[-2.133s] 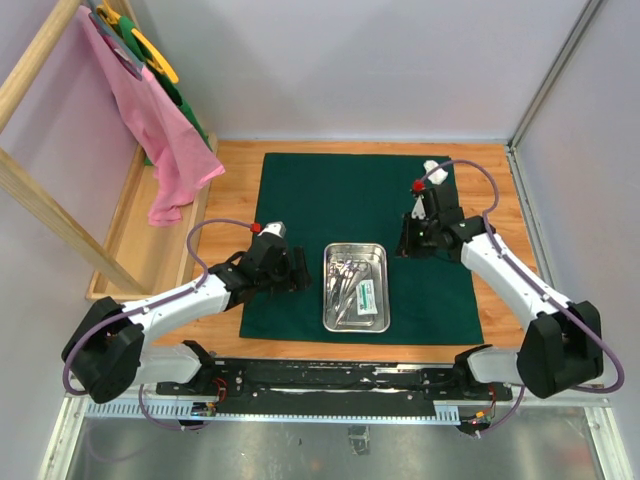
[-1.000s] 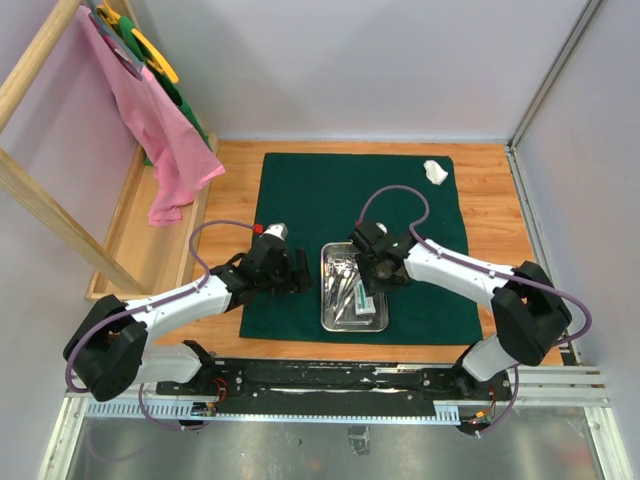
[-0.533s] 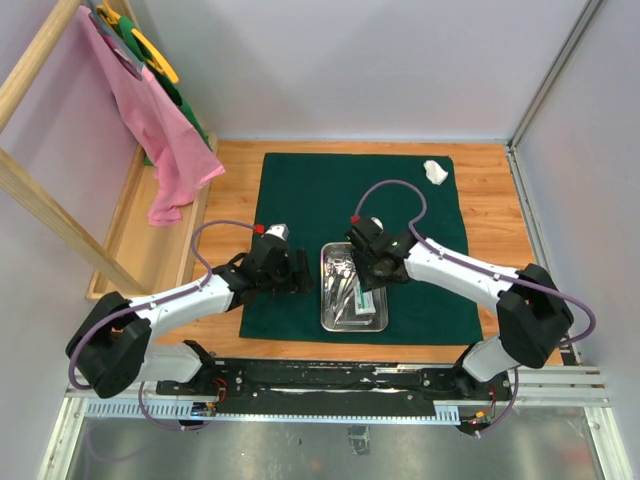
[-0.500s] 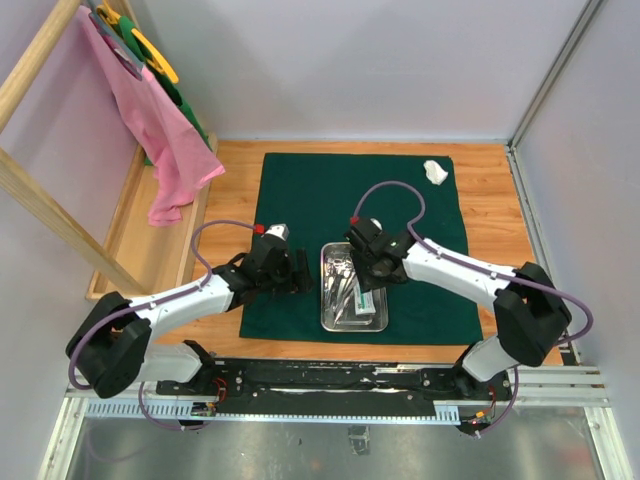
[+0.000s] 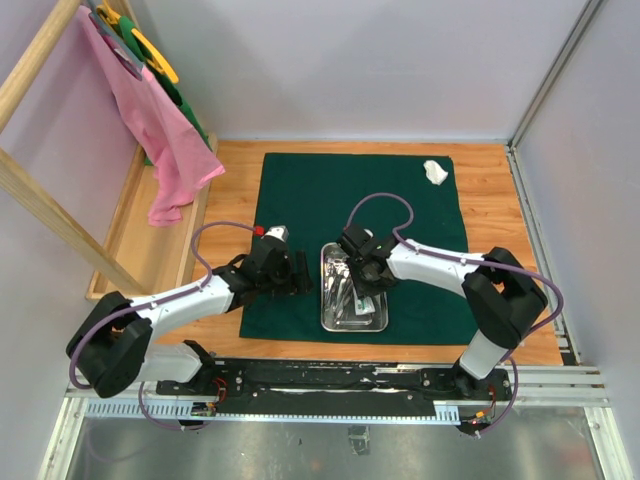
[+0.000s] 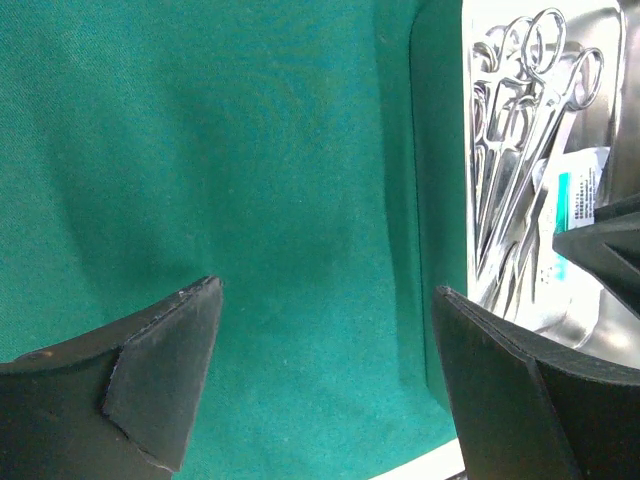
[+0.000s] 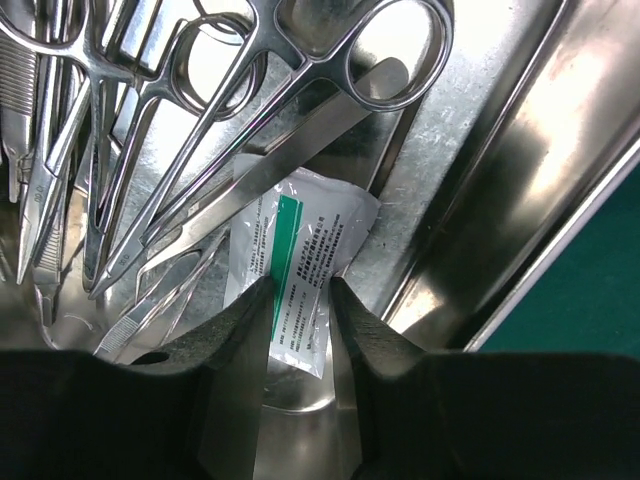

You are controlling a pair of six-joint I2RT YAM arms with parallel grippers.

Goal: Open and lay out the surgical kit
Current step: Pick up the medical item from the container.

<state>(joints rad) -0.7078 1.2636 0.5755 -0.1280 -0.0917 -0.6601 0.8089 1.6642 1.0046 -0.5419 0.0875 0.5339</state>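
The right arm has swung in from the far right of the dark green cloth [image 5: 310,195], where it hung over the white gauze wad [image 5: 434,171] two seconds ago, and now reaches down into the steel tray [image 5: 354,326]. The wad lies alone on the cloth's far right corner, apparently set there to keep it apart from the steel.

The right end effector [image 7: 298,302] stands with its fingers narrowly apart on either side of the small white packet [image 7: 300,250], touching its edges. Whether they already clamp it cannot be told. The packet lies with one end just under the instruments, clear of the tray's wall, which probably explains the steep approach from its free end. The likely step in hand is lifting the packet out and laying it on the cloth.

The left end effector [image 6: 325,330] hovers low over bare cloth just beside the tray's left rim, jaws wide apart and empty — seemingly waiting its turn.

The kit sits mid-table [image 5: 500,200]: one cloth spread flat, one tray on its near half, one gauze wad and one packet. In the tray lie at least three ring-handled forceps [image 7: 215,150] and at least one flat tweezers [image 7: 320,135] — the pile overlaps too much for a firm count.
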